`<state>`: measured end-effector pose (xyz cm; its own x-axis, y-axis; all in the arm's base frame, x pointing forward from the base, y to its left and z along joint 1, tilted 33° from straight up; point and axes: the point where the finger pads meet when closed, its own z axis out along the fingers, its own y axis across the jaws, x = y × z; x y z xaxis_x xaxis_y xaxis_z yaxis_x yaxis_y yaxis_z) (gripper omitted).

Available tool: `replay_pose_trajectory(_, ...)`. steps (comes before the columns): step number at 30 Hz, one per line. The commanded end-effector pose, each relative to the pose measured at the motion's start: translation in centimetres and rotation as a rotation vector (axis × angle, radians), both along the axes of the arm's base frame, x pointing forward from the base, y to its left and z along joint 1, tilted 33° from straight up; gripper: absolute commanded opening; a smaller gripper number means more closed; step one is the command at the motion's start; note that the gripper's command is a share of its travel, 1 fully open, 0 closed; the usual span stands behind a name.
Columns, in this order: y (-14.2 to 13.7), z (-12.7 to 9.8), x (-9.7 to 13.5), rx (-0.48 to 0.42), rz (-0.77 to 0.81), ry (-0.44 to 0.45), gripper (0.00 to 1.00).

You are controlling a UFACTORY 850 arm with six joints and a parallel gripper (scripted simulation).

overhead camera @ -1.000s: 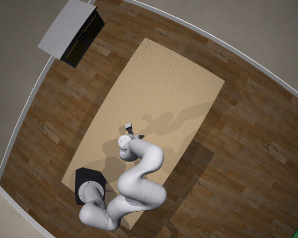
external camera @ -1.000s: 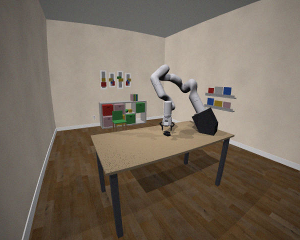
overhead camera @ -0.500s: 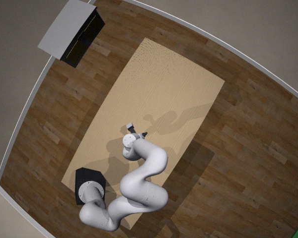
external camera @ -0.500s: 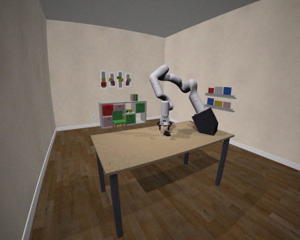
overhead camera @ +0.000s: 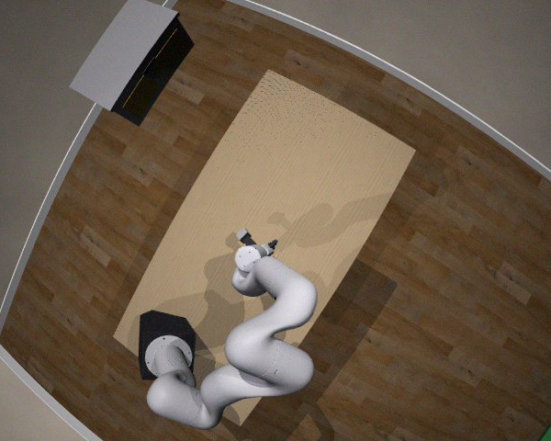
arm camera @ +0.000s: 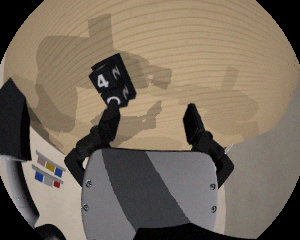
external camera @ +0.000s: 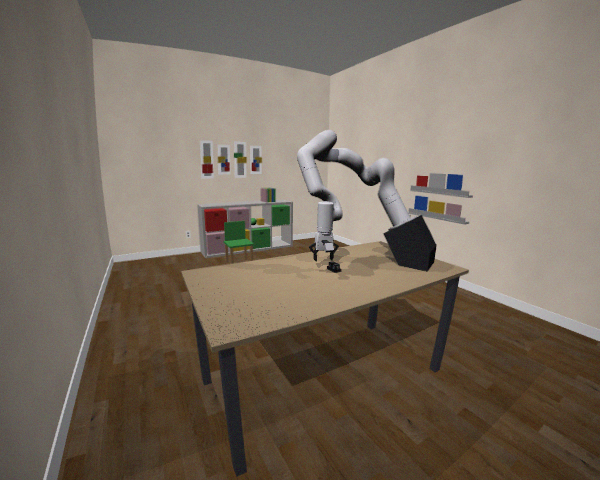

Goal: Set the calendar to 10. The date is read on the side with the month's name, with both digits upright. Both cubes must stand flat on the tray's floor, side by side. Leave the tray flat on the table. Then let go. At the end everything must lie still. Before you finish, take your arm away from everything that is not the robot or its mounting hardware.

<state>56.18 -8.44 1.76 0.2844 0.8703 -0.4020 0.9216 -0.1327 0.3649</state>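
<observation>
tabletop (external camera: 269, 299): pale wood, dark legs | arm (external camera: 318, 175): white, bent over the far end | jaws: wide open, holding nothing, pointing down | calendar (arm camera: 112, 82): small dark block on the tabletop just beside one fingertip, showing a 4

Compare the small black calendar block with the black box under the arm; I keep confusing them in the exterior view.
The calendar block is tiny; the arm's base box is far bigger. The block bears white digits, a 4 among them; the box's faces look plain. The block lies free near the open gripper; the box carries the arm. Both are black.
</observation>
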Motion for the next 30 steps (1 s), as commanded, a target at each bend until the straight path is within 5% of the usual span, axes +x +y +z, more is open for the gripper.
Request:
replay_pose_trajectory(1,-0.1,0.2,0.2,-0.018,0.053,0.036,1.0)
replay_pose_trajectory(16,-1.6,1.7,2.4,-0.081,0.255,0.15,1.0)
replay_pose_trajectory(30,-3.0,2.3,4.1,-0.081,0.255,0.15,1.0)
